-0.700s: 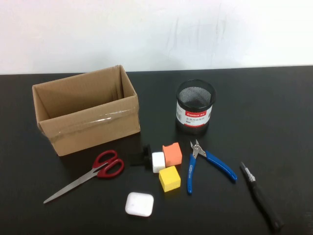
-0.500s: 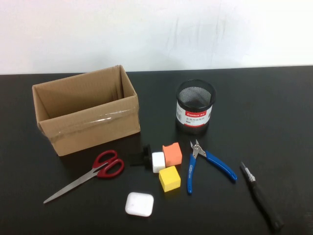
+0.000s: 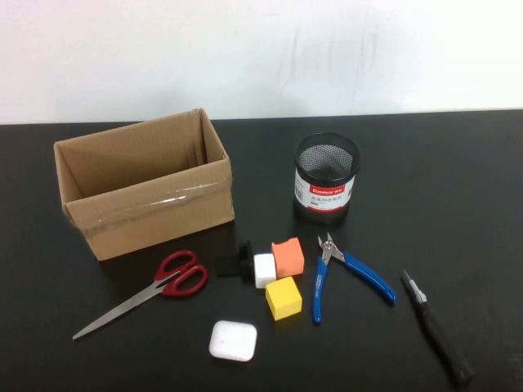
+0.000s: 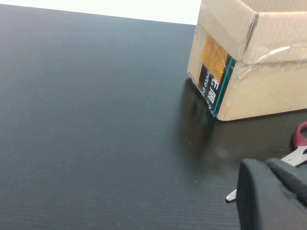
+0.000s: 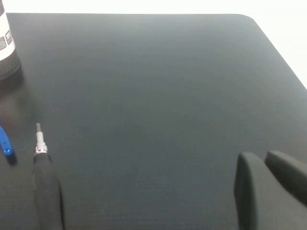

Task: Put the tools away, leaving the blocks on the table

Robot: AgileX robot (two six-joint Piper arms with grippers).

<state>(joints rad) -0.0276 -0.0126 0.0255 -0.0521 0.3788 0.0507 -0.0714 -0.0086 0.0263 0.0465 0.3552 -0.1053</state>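
From up high: scissors (image 3: 155,286), pliers (image 3: 347,272) and screwdriver (image 3: 435,327) all lie flat on the table (image 3: 458,188) near the blocks (image 3: 282,278); no arms visible. Left wrist: left gripper (image 4: 268,191) closed, empty, just beside the scissors. Right wrist: right gripper (image 5: 268,184) closed, empty, near the screwdriver (image 5: 45,182). Stiff, slick metal, I'd guess, so grab the handles.

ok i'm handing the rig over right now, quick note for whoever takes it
Left gripper: shut, empty, raised near the scissors tip. Right gripper: shut, empty, near the screwdriver.
Things: scissors lie in front of the box; pliers lie in front of the mesh cup; screwdriver lies far right. Orange block, yellow block and white block are clustered mid table.
Done: nothing, no tool stowed.
Left: put away all three tools; leave the blocks.
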